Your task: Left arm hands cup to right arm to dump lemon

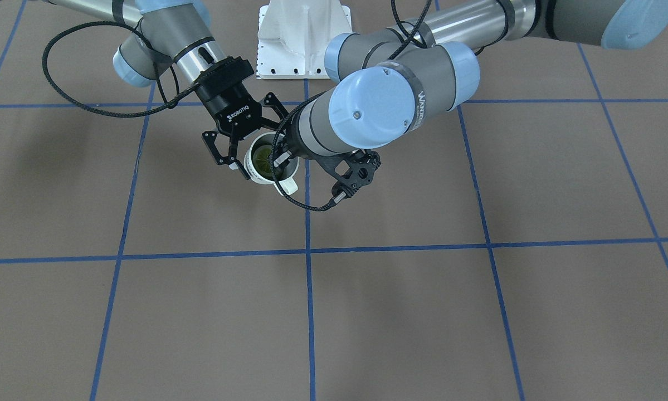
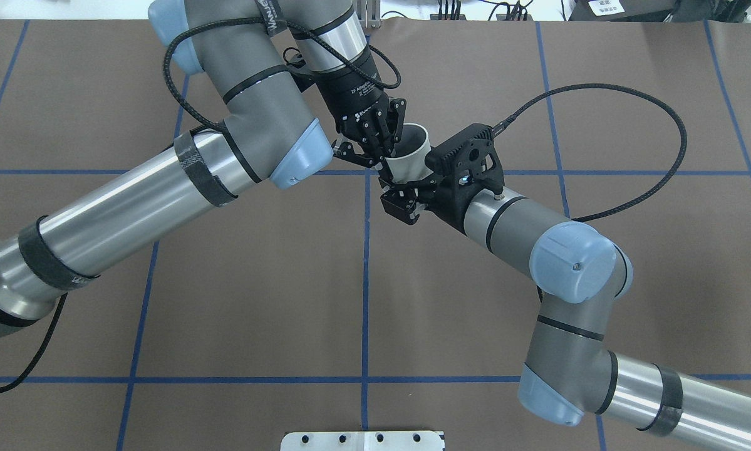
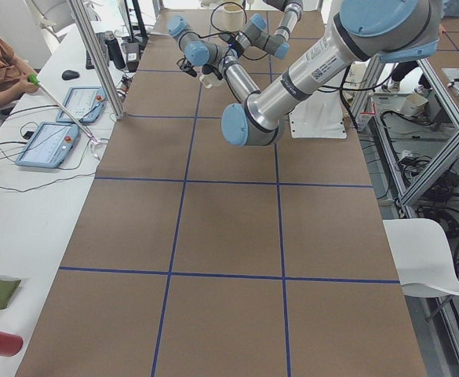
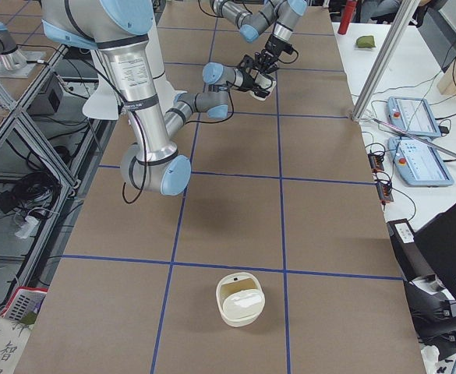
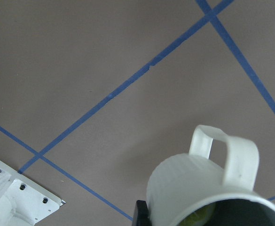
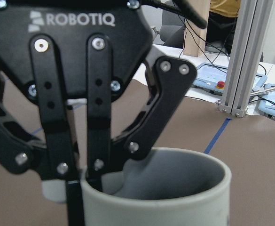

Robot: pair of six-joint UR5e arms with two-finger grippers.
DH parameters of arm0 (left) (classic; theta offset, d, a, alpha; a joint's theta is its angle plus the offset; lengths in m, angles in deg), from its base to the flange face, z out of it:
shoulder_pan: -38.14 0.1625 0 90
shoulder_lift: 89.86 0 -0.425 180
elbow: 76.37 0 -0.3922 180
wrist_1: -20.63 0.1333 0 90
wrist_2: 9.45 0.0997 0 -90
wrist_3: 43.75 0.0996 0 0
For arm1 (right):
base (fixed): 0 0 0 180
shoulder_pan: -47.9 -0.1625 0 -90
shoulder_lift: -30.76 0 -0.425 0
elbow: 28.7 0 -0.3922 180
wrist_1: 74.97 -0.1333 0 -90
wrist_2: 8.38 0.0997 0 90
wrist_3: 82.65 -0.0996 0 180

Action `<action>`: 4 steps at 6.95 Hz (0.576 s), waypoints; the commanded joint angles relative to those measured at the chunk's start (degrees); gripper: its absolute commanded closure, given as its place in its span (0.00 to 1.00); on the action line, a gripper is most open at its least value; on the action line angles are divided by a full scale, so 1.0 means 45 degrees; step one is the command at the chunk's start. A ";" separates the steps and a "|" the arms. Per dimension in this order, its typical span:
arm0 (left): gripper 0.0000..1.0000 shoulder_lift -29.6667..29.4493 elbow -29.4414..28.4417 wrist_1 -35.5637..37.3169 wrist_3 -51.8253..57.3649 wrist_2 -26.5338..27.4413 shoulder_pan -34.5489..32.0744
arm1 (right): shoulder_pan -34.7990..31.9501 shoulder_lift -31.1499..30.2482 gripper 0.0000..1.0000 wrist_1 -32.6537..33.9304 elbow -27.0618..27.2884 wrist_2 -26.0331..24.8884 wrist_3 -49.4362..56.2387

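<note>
Mid-table, you see the cup [image 2: 409,161] tilted between both grippers. The right wrist camera gives you what no other view does: the left gripper [image 6: 81,172], lettered ROBOTIQ, pinches the rim, one black linkage finger inside the smooth grey wall, the other outside. From the front that grip hides behind the left wrist. There you get the lemon [image 1: 262,157] instead, yellow-green and ridged, lying in the cup beside the inner finger. The right gripper [image 2: 405,189] straddles the ribbed white body, its fingers [image 1: 223,150] wide apart, one tip against the wall; you cannot tell whether they squeeze. The left wrist camera shows you the squarish loop handle [image 5: 225,153], beyond the right fingers' tips, against the brown table [image 5: 81,47] crossed by blue tape [image 5: 110,97].
</note>
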 commanded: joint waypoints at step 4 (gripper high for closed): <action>1.00 0.0051 0.0199 -0.0014 -0.0130 0.0020 0.0050 | -0.0020 -0.0008 0.11 -0.0013 -0.0153 -0.0006 0.0000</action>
